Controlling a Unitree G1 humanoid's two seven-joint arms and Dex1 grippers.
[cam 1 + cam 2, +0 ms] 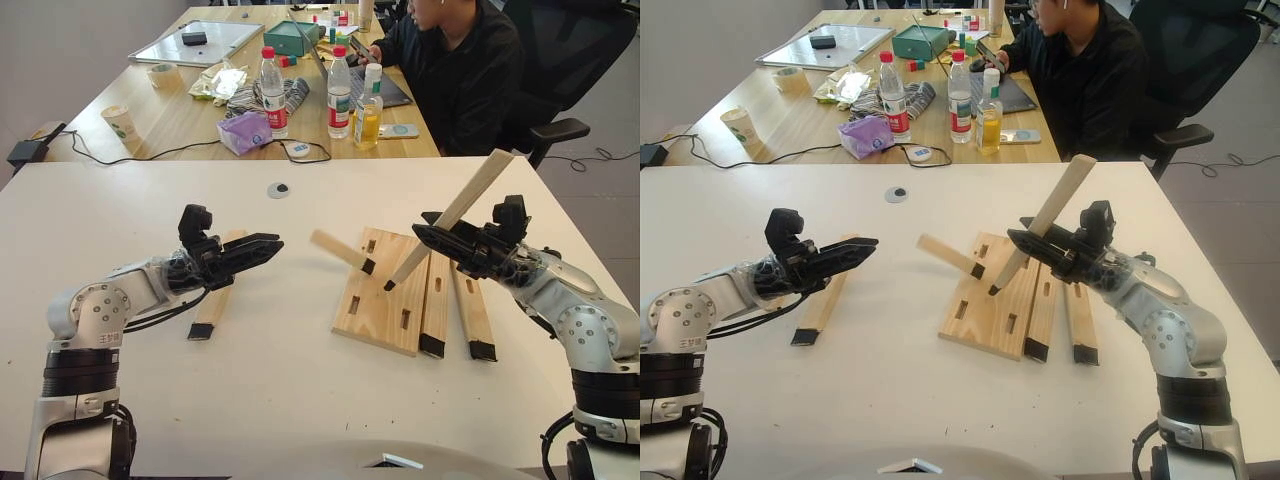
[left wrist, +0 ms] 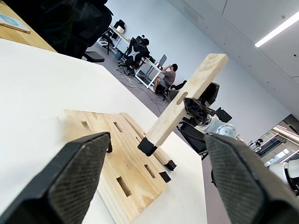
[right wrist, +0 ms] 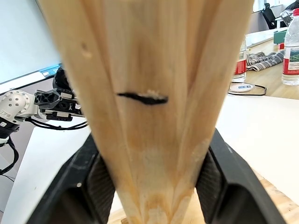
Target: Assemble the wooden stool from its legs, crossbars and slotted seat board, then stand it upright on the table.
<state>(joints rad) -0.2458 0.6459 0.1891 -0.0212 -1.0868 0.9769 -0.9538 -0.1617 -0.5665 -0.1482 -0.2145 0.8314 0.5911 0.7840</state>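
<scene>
Right gripper (image 1: pixel 428 236) clamps a tilted leg (image 1: pixel 470 195) over the seat board (image 1: pixel 380 320); open table (image 1: pixel 300 400) along the near edge. Left gripper (image 1: pixel 268 248) gapes wide, its arm half-hiding another leg (image 1: pixel 208 318).

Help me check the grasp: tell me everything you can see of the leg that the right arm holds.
The leg is a pale wooden bar with a black cap on its lower end and a slot cut through it near the grip. The right pincer is shut on it about mid-length. It leans, cap down over the board, top end up and to the right. Whether the cap touches the board is unclear.
</scene>
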